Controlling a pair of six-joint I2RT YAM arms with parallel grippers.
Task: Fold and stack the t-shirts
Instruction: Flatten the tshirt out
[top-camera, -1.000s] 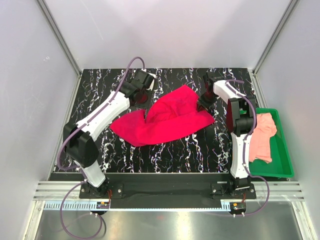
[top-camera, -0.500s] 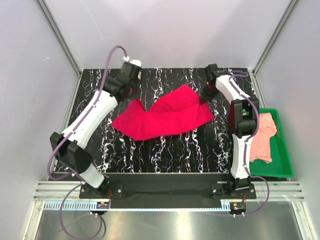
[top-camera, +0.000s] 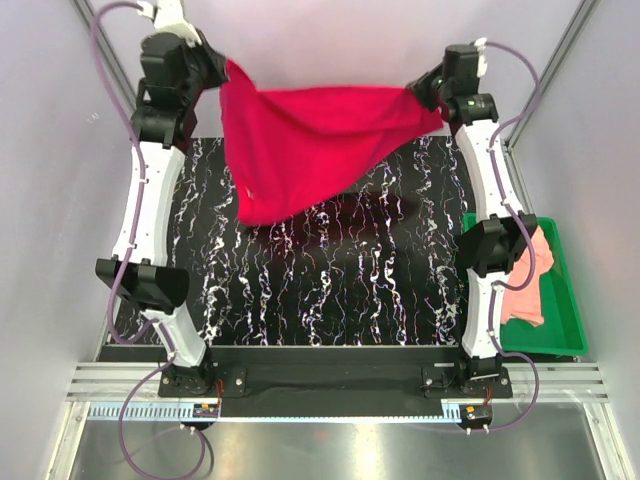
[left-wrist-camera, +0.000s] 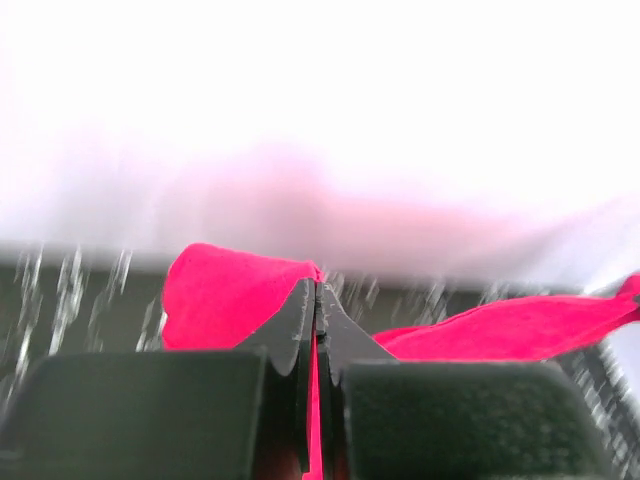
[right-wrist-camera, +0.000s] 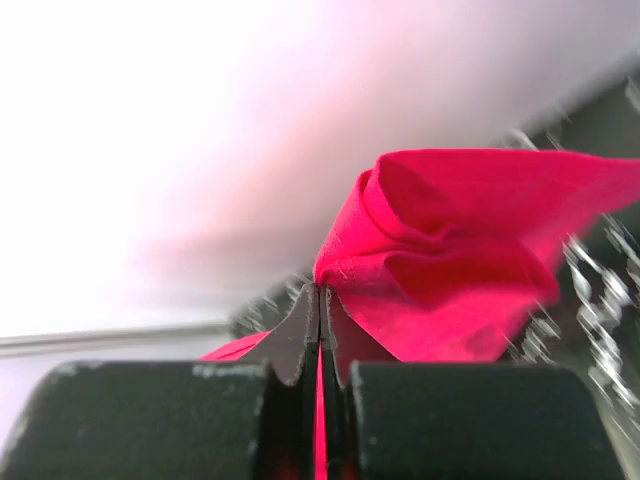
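Observation:
The crimson-red t-shirt hangs spread in the air above the far part of the table, stretched between both raised arms. My left gripper is shut on its left top corner, my right gripper shut on its right top corner. The left wrist view has red cloth pinched between the shut left gripper. Bunched red cloth also sits in the shut right gripper. The salmon-pink t-shirt lies crumpled in the green tray at the right.
The table top is black with white marbling. Grey walls and metal frame posts close in the back and sides. The shirt's shadow falls on the far middle of the table.
Both arms rose high and apart, lifting the red t-shirt off the table into a hanging spread. The right gripper closed on its corner.

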